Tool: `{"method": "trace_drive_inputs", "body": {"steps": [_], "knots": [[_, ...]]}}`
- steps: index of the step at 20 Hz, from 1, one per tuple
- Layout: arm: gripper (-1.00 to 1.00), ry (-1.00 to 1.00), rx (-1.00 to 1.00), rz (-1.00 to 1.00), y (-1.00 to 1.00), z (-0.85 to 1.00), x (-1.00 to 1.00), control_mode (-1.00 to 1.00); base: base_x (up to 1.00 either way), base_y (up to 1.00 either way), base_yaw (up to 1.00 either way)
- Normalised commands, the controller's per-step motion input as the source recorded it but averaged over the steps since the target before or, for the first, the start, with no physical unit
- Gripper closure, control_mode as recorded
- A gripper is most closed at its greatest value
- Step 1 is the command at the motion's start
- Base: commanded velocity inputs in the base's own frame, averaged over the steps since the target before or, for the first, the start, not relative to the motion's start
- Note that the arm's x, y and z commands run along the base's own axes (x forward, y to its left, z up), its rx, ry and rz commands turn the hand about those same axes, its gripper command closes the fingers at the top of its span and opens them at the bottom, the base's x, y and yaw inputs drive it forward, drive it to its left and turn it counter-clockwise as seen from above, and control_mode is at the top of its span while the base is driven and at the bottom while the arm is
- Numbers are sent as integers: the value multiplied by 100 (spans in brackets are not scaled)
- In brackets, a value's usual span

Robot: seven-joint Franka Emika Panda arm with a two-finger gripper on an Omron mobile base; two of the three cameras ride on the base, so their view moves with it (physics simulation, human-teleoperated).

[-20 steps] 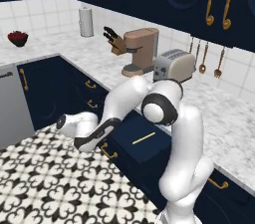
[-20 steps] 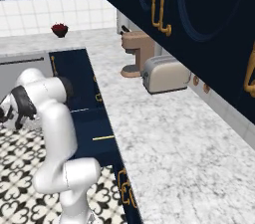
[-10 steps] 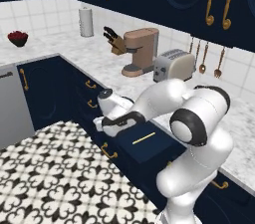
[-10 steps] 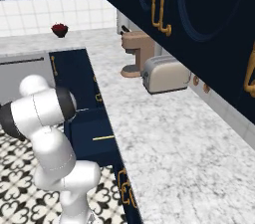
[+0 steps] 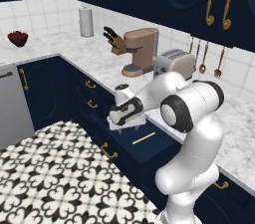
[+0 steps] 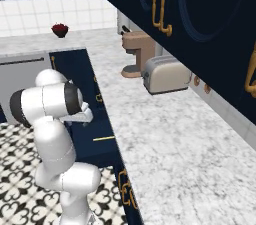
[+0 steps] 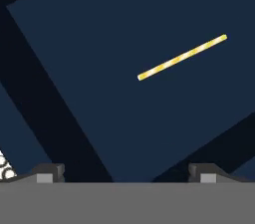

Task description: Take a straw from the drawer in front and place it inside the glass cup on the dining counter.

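I am at the reach-in step: the drawer (image 5: pixel 149 144) stands pulled out below the tabletop (image 5: pixel 234 118), and I hold the gripper (image 5: pixel 130 126) above its far end, jaws spread wide and grasping nothing. In the hand view its two fingertips (image 7: pixel 50 172) stand far apart at the bottom edge, with the drawer's dark floor beyond them.

The straw (image 7: pixel 182 57) lies flat on the drawer floor, alone and touching nothing else; it sits off toward the upper right of the hand view, not between the fingers. From the left base view the straw (image 5: pixel 144 138) lies just beside the gripper, nearer to me along the drawer.

My next move, as I judge it, calls for shifting the hand over the straw's middle, turning the wrist so the jaws cross it rather than run along it, then descending almost to the floor before closing. The straw is very thin, so a shallow descent would miss it.

Count: one straw, one open drawer, one toaster (image 5: pixel 175 61), one coffee machine (image 5: pixel 139 51), one knife block (image 5: pixel 115 42).
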Motion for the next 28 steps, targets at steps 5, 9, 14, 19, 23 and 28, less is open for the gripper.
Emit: {"method": "trace_drive_inputs", "body": {"steps": [5, 9, 14, 19, 23, 28], "knots": [[-100, 15, 2, 0, -12, -63, 34, -100, 0, 0, 0], [-100, 6, 3, 0, 0, -58, 23, -100, 0, 0, 0], [-100, 6, 8, 1, 1, -55, 14, -100, 0, 0, 0], [-100, 2, 7, 6, 41, -54, -8, -100, 0, 0, 0], [-100, 2, 7, 9, 96, -41, -41, -100, 0, 0, 0], [-100, 2, 3, 8, 100, -25, -46, -100, 0, 0, 0]]}}
